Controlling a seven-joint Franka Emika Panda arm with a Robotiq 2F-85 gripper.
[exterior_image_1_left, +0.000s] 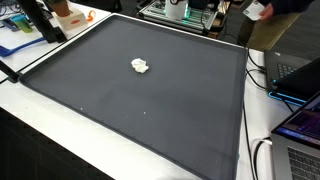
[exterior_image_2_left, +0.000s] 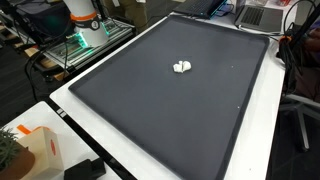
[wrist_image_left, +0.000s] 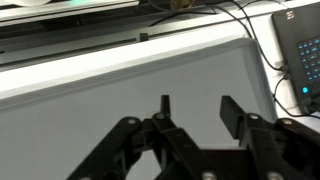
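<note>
One small white lump (exterior_image_1_left: 140, 66) lay mid-mat (exterior_image_1_left: 110, 110) on the tabletop (exterior_image_1_left: 50, 105), outside the wrist view. Fingers (wrist_image_left: 233, 116) stood wide and empty over the mat; centring above the lump seemed wise.

A big dark mat (exterior_image_1_left: 150, 100) covers a white tabletop (exterior_image_1_left: 60, 120). A laptop (exterior_image_1_left: 305, 130) glows blue at one edge. Black cables (exterior_image_1_left: 257, 62) lie beside the mat. A box (exterior_image_2_left: 38, 152) sits on one corner.
</note>
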